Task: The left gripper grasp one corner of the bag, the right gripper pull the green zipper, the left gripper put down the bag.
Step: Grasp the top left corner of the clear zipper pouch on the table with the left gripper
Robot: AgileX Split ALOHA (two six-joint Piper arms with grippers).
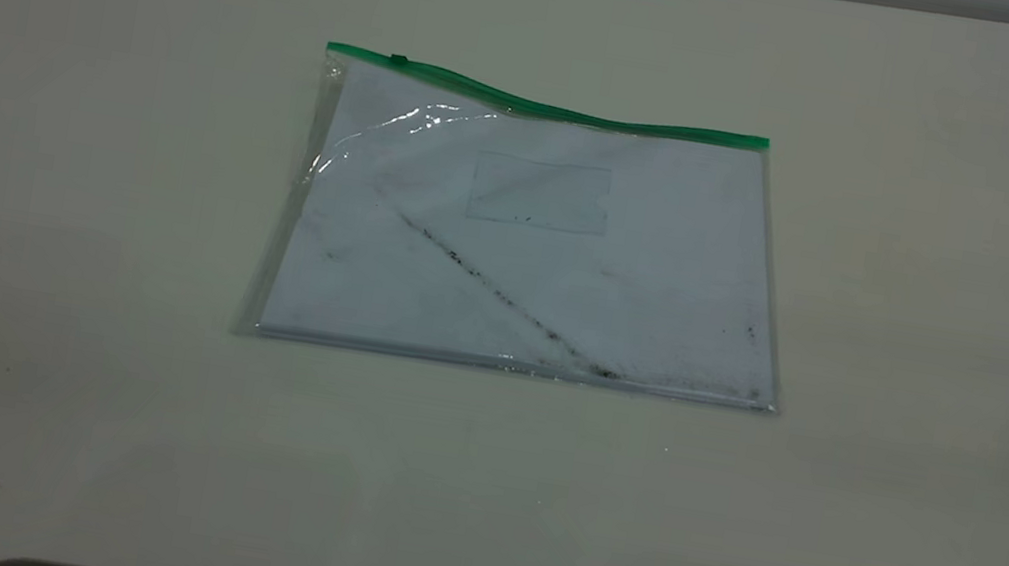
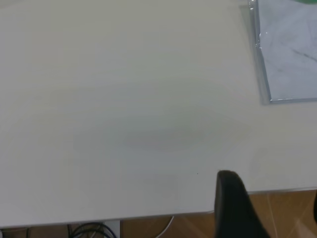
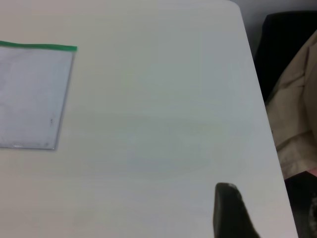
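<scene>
Left claw (image 2: pixel 267 208) hangs over bare table (image 2: pixel 124 124), bag (image 2: pixel 290 54) well apart.

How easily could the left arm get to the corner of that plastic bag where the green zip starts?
Probably yes. The bag lies flat on the table, and the bare table lies between the left gripper and the corner of the bag, with nothing resting on that corner.

One bag (image 1: pixel 527 236) (one green zipper (image 1: pixel 543 105)), one table (image 1: pixel 64 254).
</scene>
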